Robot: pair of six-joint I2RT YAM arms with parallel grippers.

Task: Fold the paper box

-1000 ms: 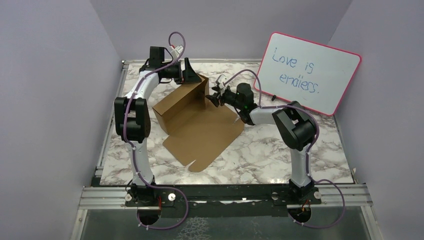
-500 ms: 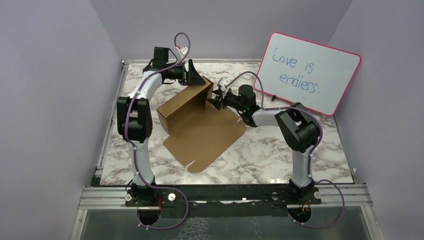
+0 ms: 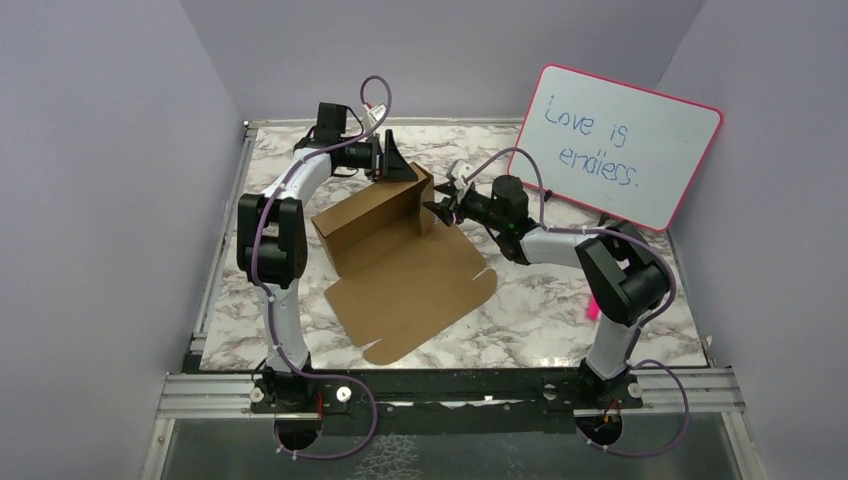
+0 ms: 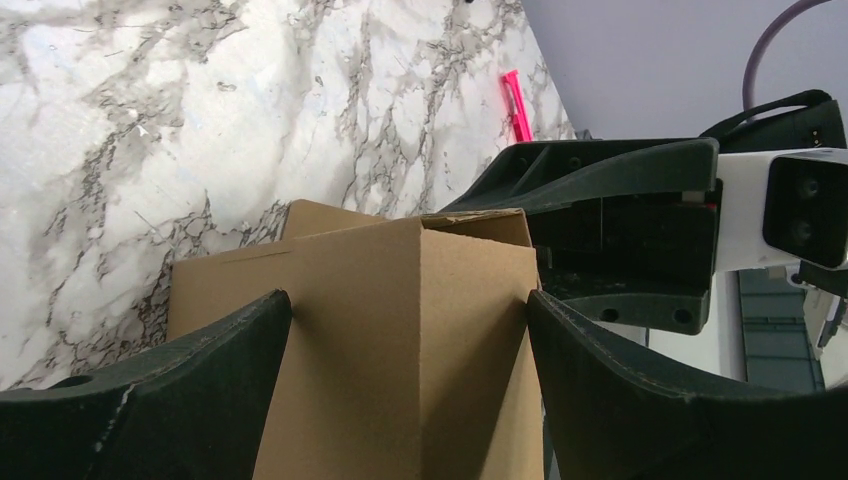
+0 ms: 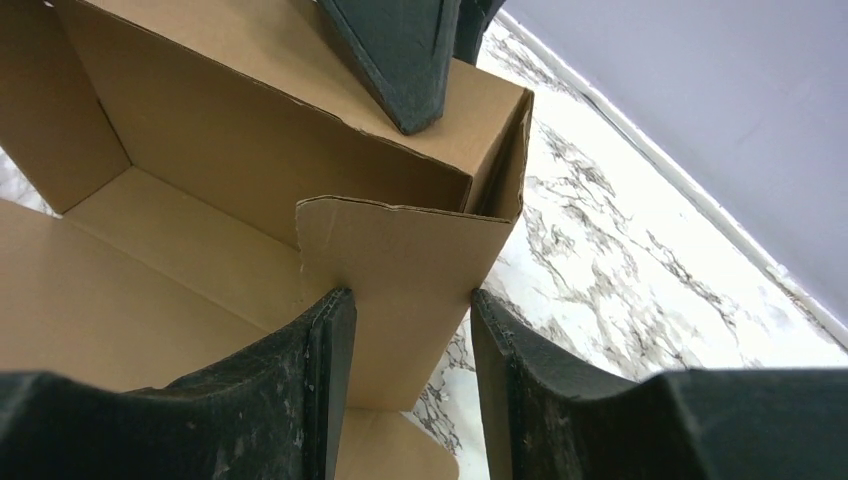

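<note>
Since the earlier view the box has slid and turned toward the right. Both arms have followed it, and the right elbow now stands farther right.

Nearest the bases, the box's unfolded panel lies flat on the bench. A pink item lies by the right arm.

Behind the panel the long wall stands raised, its axis running from near-left to far-right. At the wall's right end a short flap stands upright, directly ahead of the right tool. That tool's fingers are spread and flank the flap's face without pinching it.

Farthest, the left tool is also spread, straddling the same corner from above.

Judgement: the right tool is the nearer to the flap. The coming push likely runs inward along the wall's axis.
</note>
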